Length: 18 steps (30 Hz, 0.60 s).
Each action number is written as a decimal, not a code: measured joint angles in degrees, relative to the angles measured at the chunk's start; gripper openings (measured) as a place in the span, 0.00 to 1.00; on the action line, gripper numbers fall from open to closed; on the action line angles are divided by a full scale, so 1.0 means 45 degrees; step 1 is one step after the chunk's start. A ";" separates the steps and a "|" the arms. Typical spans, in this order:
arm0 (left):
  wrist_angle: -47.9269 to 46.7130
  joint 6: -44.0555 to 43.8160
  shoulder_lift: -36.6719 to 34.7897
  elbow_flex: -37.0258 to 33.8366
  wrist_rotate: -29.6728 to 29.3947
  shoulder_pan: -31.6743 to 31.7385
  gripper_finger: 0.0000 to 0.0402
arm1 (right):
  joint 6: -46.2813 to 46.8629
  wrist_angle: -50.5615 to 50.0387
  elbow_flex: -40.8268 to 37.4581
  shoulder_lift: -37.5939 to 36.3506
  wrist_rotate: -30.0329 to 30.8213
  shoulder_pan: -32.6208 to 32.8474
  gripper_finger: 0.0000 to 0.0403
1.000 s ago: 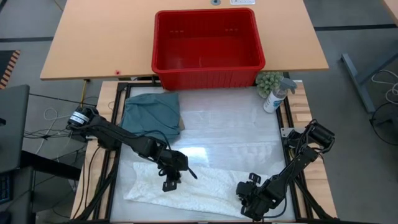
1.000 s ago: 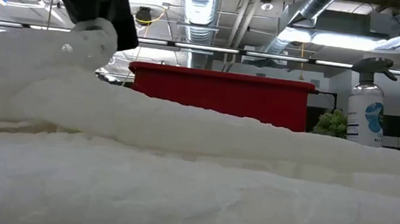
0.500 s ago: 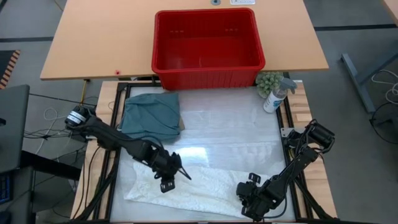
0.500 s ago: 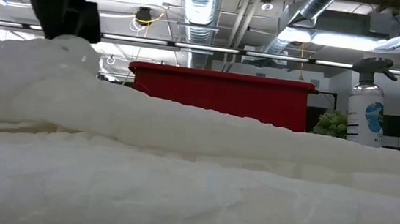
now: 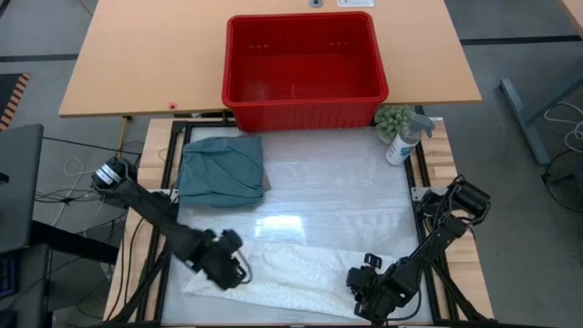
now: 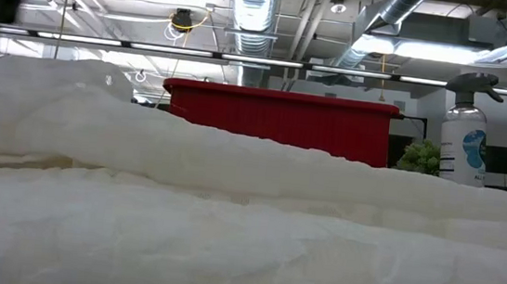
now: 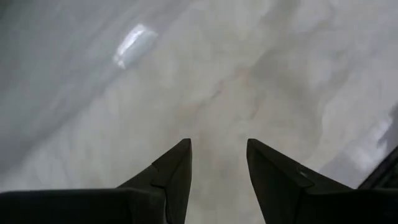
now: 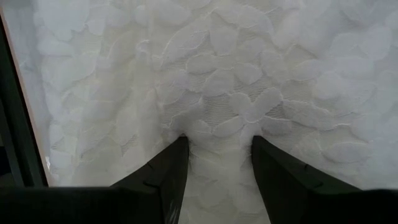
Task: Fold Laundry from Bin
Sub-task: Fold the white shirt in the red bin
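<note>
White garment (image 5: 291,278) released; left end effector (image 5: 239,271) has moved to its left edge.

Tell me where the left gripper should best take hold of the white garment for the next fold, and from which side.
Probably the left end edge of the white garment, approached from above. It lies flat as a long strip across the table's front, the right gripper already at its right end. The left gripper hangs open over the left end, nothing between its fingers, so a short descent would pinch that edge.

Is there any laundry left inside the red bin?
No, the red bin shows only its bare floor in the high view.
</note>
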 joint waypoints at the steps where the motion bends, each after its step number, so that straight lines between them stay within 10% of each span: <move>1: -0.0128 -0.1193 -0.0010 0.0000 -0.0330 -0.0320 0.35 | 0.0004 -0.0002 0.0000 0.0000 0.0000 0.0000 0.50; 8: -0.1108 -0.6897 -0.0013 -0.0005 -0.0930 -0.2177 0.35 | -0.0062 -0.0008 0.0000 0.0000 0.0000 -0.0007 0.50; 18: -0.0915 -0.8999 0.0083 -0.0131 -0.1977 -0.2638 0.35 | -0.0302 -0.0046 0.0005 -0.0005 -0.0025 -0.0117 0.50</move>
